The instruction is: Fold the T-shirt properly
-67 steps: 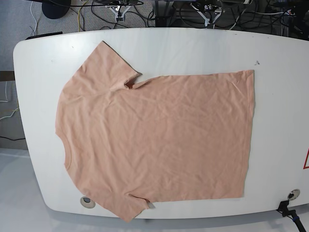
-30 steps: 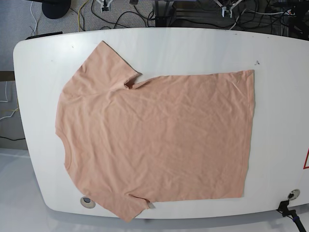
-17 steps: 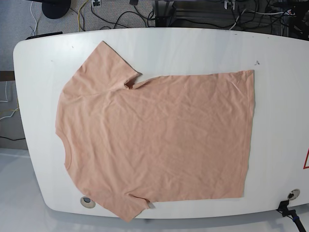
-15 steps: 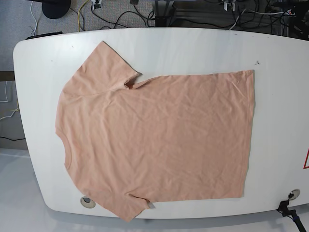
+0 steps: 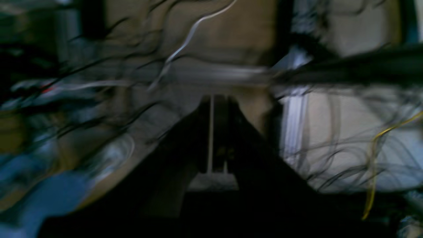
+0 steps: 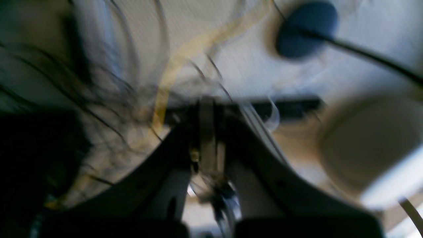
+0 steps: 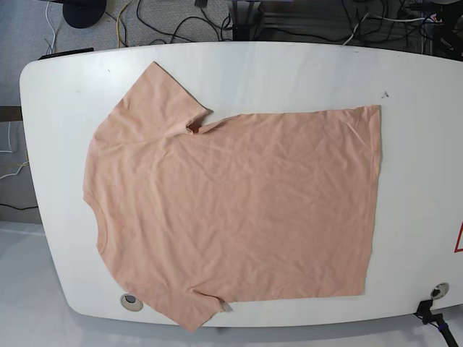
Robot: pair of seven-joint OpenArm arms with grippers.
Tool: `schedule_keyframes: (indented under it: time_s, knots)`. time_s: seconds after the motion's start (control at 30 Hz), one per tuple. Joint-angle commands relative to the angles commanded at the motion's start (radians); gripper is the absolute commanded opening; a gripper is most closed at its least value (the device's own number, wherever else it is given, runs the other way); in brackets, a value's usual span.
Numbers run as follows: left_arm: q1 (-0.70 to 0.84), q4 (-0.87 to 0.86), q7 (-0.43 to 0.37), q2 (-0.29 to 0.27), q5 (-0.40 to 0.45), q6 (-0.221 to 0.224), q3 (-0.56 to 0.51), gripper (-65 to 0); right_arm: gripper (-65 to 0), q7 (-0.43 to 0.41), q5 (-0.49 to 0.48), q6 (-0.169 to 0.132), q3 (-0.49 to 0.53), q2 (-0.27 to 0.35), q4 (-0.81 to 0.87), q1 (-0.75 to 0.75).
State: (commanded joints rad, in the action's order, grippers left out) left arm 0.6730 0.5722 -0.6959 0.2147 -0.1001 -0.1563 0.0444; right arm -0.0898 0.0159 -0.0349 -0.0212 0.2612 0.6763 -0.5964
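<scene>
White tabletop [image 7: 289, 72] with round corners, black cables [image 7: 181, 22] on the grey floor [image 7: 22, 29] behind, small round hole [image 7: 130, 301] near the front edge

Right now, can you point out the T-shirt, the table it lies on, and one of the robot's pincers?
T-shirt [image 7: 239, 210], base view, middle of the chest cloth.
Table [image 7: 289, 72], base view, bare white top beyond the shirt.
Left pincer [image 5: 216, 132], left wrist view, between the dark blurred fingertips.

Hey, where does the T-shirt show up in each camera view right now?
Base: the T-shirt lies spread flat, covering most of the white table.
Left wrist: not in view, only blurred cables.
Right wrist: not in view, also blurred.
Shared landmark: the tangle of floor cables beyond the table.
</scene>
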Motion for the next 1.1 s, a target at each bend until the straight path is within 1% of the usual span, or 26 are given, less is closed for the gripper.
schedule_keyframes:
  time_s: [0.1,0.3,0.33,0.43,0.5,0.57,0.67,0.7,0.77,0.87,0.97,1.1]
  knots:
    - [0.086,0.124,0.025,0.032,-0.019,-0.003,0.006,-65.0,-65.0,0.009,0.001,-0.003,0.001,0.021,0.086,-0.071]
    - [0.25,0.359,0.073,0.085,-0.07,-0.01,0.016,-65.0,-65.0,0.011,-0.001,0.004,0.003,0.048,0.262,-0.205]
    - [0.278,0.408,0.074,0.09,-0.07,-0.009,0.022,-65.0,-65.0,0.015,0.001,-0.001,-0.002,0.053,0.302,-0.229]
    - [0.369,0.576,0.107,0.098,-0.072,-0.013,0.054,-65.0,-65.0,0.016,-0.002,0.001,-0.028,0.064,0.394,-0.287]
    - [0.428,0.687,0.11,0.101,-0.071,-0.017,0.083,-65.0,-65.0,0.016,-0.001,0.001,-0.059,0.07,0.468,-0.328]
    - [0.478,0.775,0.121,0.102,-0.068,-0.025,0.107,-65.0,-65.0,0.016,-0.001,-0.001,-0.093,0.076,0.538,-0.368]
    - [0.524,0.864,0.14,0.108,-0.08,-0.042,0.146,-65.0,-65.0,0.025,-0.005,-0.005,-0.143,0.084,0.636,-0.407]
    - [0.546,0.888,0.146,0.109,-0.079,-0.036,0.146,-65.0,-65.0,0.009,0.0,-0.011,-0.108,0.071,0.584,-0.39]
    - [0.588,0.998,0.148,0.112,-0.073,-0.036,0.174,-65.0,-65.0,0.022,0.002,-0.013,-0.152,0.071,0.711,-0.452]
    - [0.614,1.136,0.172,0.114,-0.065,-0.037,0.215,-65.0,-65.0,0.05,0.004,-0.018,-0.218,0.07,0.882,-0.517]
    - [0.624,1.273,0.215,0.115,-0.063,-0.039,0.253,-65.0,-65.0,0.074,0.0,-0.016,-0.271,0.071,1.035,-0.547]
    - [0.612,1.404,0.277,0.116,-0.057,-0.046,0.275,-64.9,-65.0,0.106,-0.005,-0.021,-0.332,0.071,1.201,-0.552]
